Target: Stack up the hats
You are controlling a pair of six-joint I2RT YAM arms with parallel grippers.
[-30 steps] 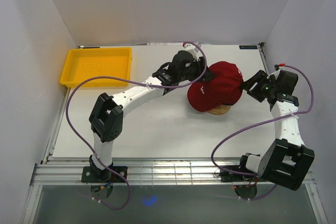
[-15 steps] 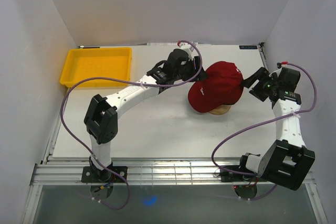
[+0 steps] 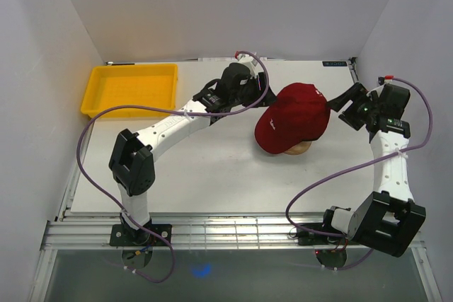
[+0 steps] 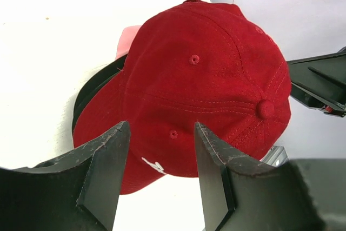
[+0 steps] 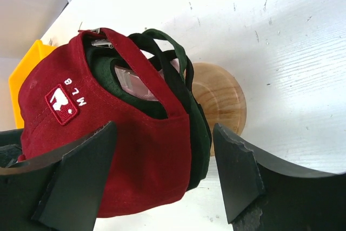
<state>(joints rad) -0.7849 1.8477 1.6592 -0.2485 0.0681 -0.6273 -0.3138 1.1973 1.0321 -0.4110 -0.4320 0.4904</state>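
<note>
Backed off the red fabric baseball cap (image 3: pixel 294 119) atop the round wooden stand (image 5: pixel 219 98), left claw (image 4: pixel 159 126) and right claw (image 5: pixel 165 127) both gape empty.

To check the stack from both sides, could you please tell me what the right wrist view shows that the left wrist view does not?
Right wrist only: the round wooden stand, a corner of the yellow plastic tray and the white MLB patch. Left wrist only: the crown's top button and the right claw, open beyond the cap. Both: the red cap on top, the dark green fabric cap nested under it and the white tabletop.
</note>
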